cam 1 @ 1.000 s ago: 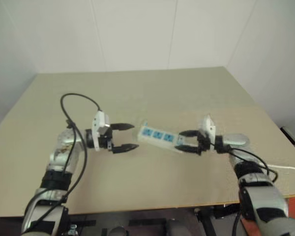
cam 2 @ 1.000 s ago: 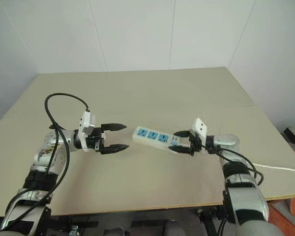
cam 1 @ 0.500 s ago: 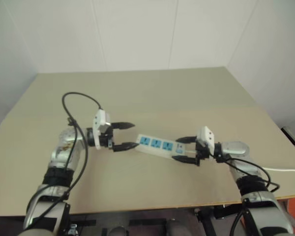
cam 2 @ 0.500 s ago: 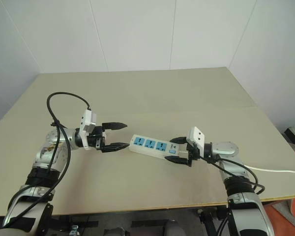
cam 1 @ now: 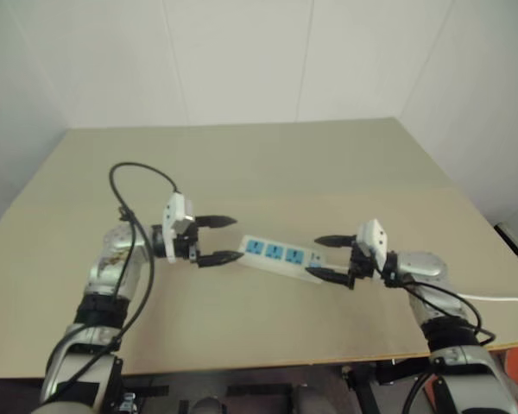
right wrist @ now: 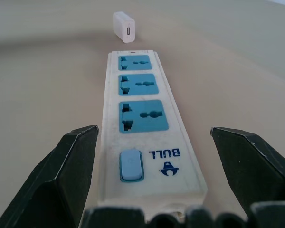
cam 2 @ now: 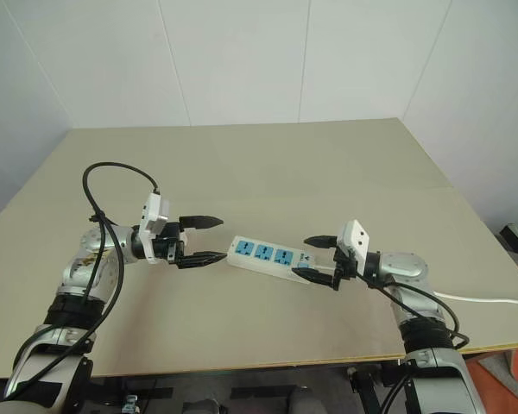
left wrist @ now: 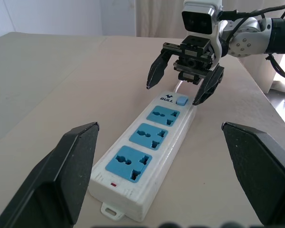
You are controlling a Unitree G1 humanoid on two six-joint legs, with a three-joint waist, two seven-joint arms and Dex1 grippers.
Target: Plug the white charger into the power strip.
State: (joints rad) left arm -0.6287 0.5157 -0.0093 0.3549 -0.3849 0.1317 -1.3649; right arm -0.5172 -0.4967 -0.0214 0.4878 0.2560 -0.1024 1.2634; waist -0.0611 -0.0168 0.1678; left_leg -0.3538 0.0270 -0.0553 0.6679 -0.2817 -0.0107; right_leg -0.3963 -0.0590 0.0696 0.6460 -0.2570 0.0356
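Both end effectors stand spread wide with nothing between their fingers, one at each end of the power strip (cam 2: 271, 257). On the left, the left end effector (cam 2: 200, 239) points level toward the right, and its lower black fingertip (cam 2: 216, 255) lies just beside the strip's left end; whether it touches cannot be told. On the right, the right end effector (cam 2: 319, 260) points left at the strip's switch end, its two fingers straddling that end with a gap to either side, as the right wrist view shows (right wrist: 147, 142).

Between them the power strip lies flat on the tan table (cam 2: 268, 172), near the middle and toward the near edge, running left to right with its right end a little nearer. Its three blue socket faces look upward, all unoccupied, and a small blue switch (right wrist: 131, 166) sits at the right end beside a printed logo. A thin white cord (cam 2: 492, 301) trails over the table's right side toward the right edge.

Seen in the right wrist view, the white charger (right wrist: 124, 26) rests on the table beyond the strip's left end, apart from it, with a port facing the camera.
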